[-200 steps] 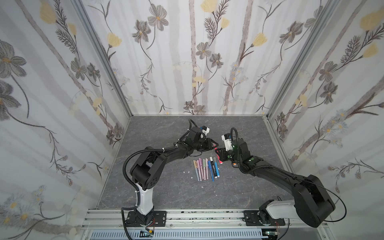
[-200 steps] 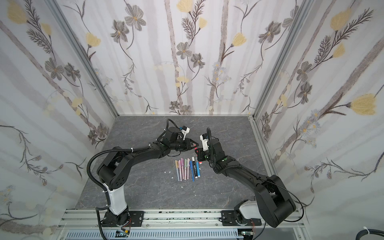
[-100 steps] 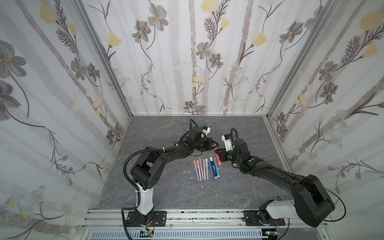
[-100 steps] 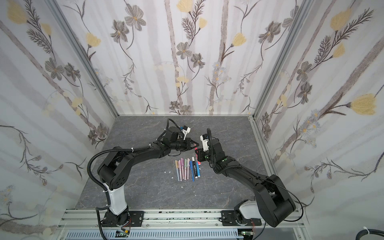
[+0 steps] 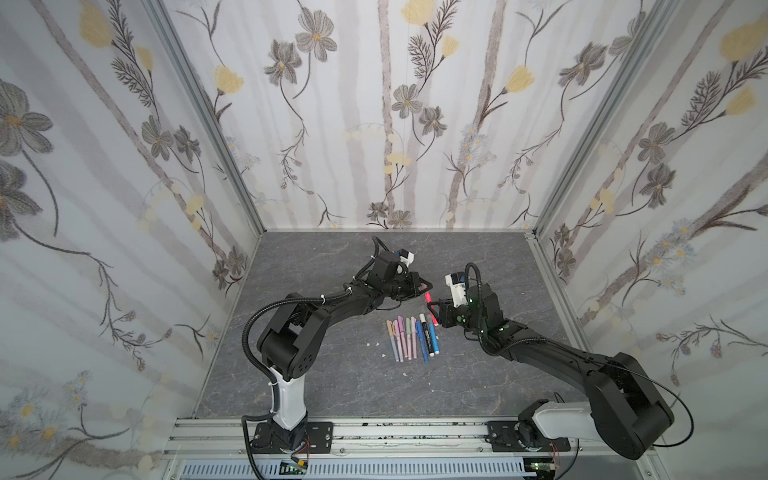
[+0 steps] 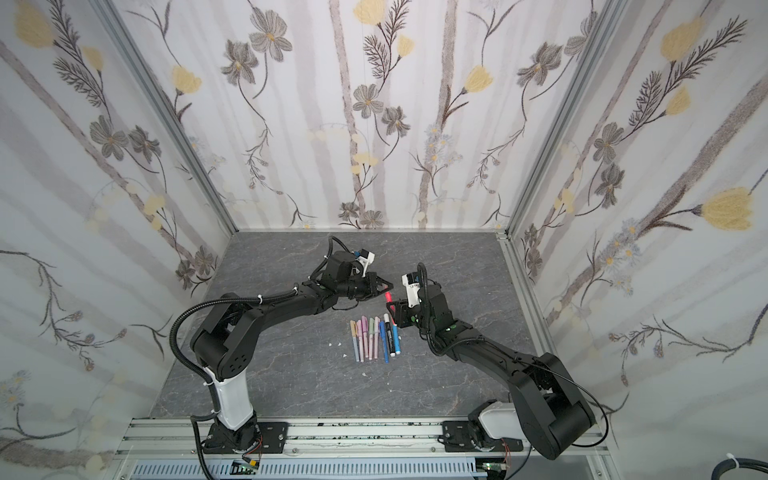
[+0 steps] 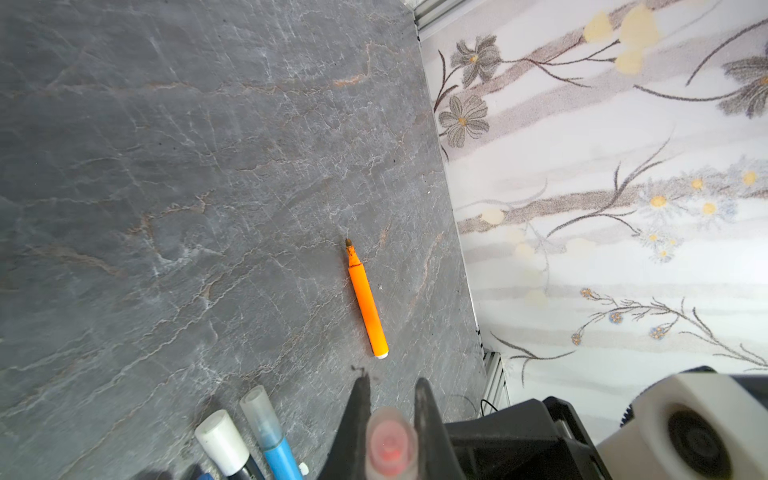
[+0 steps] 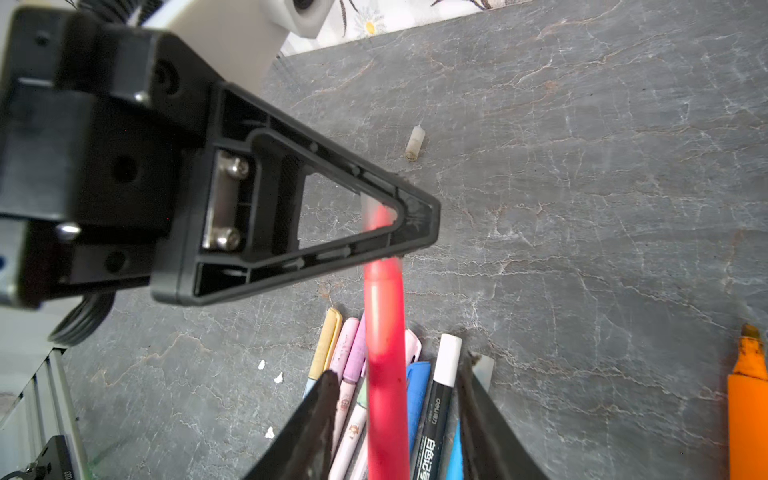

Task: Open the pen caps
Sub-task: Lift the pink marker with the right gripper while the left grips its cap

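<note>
Pen cap (image 7: 390, 442) of red pen (image 8: 384, 353) clamped in left tool (image 5: 428, 287)

The cap is pinched fast above the middle of the tabletop (image 5: 332, 374). The barrel is flanked by the parted fingers of the right tool (image 5: 432, 309), a gap being seen on either side. A row of capped pens (image 5: 411, 338) is laid at 7 o'clock of it.

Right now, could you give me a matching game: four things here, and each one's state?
1 red pen
2 orange pen
3 black marker
4 whitish cap

A tip bare, lying apart from the row
B in the row, white cap on
C cap end pinched in the left end effector
D lying loose, off its pen

Pairs: 1-C, 2-A, 3-B, 4-D
</note>
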Robot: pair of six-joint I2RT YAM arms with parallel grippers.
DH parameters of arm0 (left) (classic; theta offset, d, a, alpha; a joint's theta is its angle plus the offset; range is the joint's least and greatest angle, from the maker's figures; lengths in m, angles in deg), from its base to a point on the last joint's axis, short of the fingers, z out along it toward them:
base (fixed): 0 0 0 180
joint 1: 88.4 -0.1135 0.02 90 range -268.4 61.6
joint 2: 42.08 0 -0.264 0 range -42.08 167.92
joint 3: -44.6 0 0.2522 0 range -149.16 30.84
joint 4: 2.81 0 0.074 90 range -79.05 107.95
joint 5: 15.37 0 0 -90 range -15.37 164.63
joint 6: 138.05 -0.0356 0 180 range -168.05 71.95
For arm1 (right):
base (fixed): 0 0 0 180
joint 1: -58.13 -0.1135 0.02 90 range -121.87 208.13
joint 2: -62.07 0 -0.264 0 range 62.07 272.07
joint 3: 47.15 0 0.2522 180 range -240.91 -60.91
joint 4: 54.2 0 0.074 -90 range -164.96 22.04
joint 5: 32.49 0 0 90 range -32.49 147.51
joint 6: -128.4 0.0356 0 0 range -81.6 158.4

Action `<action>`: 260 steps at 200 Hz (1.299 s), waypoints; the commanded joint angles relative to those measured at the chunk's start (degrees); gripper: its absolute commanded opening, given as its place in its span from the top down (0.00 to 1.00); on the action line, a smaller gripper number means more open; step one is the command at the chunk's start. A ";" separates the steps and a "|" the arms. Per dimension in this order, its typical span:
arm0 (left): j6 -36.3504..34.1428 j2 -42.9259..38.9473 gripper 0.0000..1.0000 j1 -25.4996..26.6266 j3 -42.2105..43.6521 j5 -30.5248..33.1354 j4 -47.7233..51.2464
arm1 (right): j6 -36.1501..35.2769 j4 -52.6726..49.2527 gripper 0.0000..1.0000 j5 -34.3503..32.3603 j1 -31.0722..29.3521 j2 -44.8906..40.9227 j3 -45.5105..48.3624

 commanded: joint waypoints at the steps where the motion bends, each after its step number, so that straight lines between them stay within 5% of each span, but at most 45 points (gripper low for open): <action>1: 3.54 -0.05 1.00 -0.36 0.58 0.13 -2.69 | 0.88 5.87 0.53 1.25 -0.04 0.63 0.55; 144: 10.71 1.26 1.00 -1.16 1.62 -3.59 -10.26 | -0.28 9.12 0.76 1.72 -0.31 7.31 -2.65; 179: 10.73 1.36 1.00 -1.19 1.82 -3.73 -10.49 | -0.39 9.42 0.81 1.64 -0.35 7.99 -3.47; 219: 9.67 1.54 1.00 -1.64 1.43 -3.83 -9.46 | -0.45 8.79 1.00 1.64 -0.39 8.14 -3.58; 260: 6.53 2.05 1.00 -4.04 -0.22 -2.45 -5.86 | -0.74 6.30 1.00 1.07 -1.26 6.11 -1.57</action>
